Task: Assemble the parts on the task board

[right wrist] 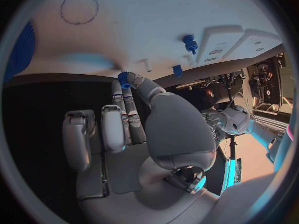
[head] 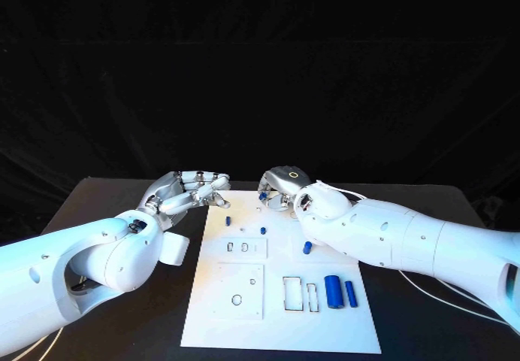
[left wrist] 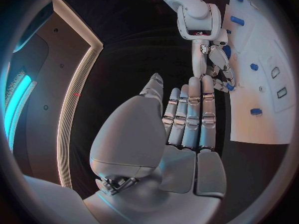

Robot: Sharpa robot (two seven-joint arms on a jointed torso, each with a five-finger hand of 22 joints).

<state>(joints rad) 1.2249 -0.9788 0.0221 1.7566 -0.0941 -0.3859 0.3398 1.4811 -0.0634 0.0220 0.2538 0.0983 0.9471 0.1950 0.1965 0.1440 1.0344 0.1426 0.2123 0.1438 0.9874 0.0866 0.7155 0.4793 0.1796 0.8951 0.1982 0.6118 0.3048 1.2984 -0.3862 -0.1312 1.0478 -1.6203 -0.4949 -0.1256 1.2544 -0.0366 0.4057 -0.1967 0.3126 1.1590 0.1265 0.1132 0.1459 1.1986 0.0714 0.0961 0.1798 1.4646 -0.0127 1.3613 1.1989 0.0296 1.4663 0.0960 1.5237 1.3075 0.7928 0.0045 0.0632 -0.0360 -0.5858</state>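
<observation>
From my head camera, the silver right hand (head: 284,189) covers the small blue part (right wrist: 124,78) it pinches; its shape I can't make out. The white rectangular task board (head: 282,316) runs under that arm, near edge clipped.

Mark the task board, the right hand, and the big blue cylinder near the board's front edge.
task board (head: 325,331): head view, bare white near corner.
right hand (head: 284,186): head view, back of the hand.
big blue cylinder (head: 333,291): head view, middle of its side.
</observation>
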